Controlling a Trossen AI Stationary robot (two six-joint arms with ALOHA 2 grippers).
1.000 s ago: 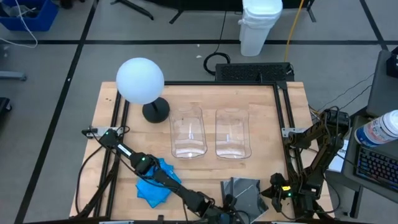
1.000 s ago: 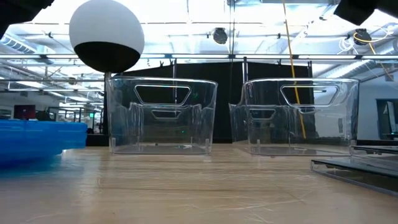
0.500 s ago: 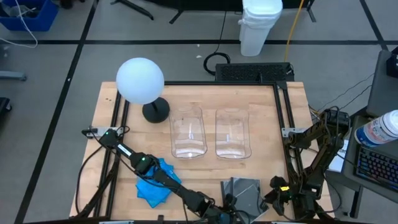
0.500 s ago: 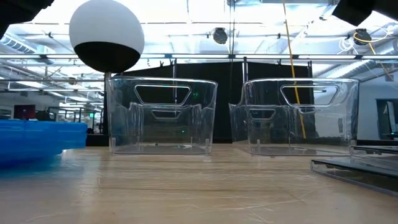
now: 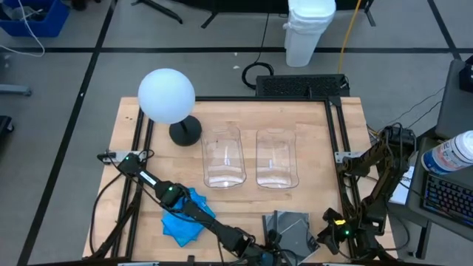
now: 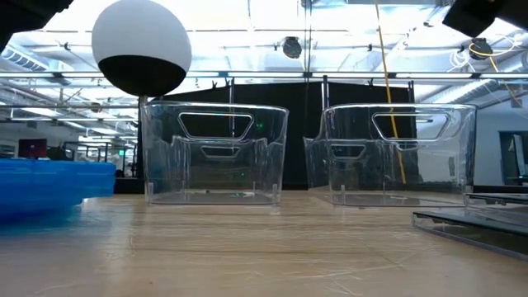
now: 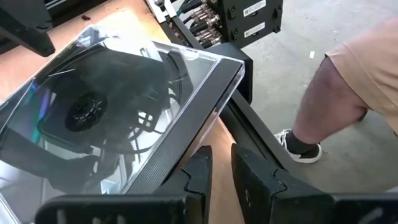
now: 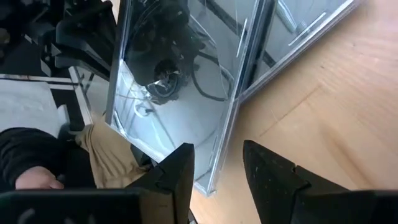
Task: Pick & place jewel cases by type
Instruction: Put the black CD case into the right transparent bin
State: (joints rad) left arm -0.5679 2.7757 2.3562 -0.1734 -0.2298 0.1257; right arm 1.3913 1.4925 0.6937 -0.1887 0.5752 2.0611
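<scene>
Right wrist view: dark jewel case (image 8: 186, 74) just ahead of parted, empty right pincer (image 8: 217, 165).

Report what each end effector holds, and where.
The right end effector stands open astride the edge of the dark jewel case, gripping nothing. The left end effector is beside a dark case; hold cannot be told.

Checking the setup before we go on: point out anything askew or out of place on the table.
The dark jewel cases lie in a skewed pile at the table's near edge, corners fanned out, one tilted up in the left wrist view. The blue jewel cases are also stacked crooked. Both clear bins stand straight and hold nothing.
</scene>
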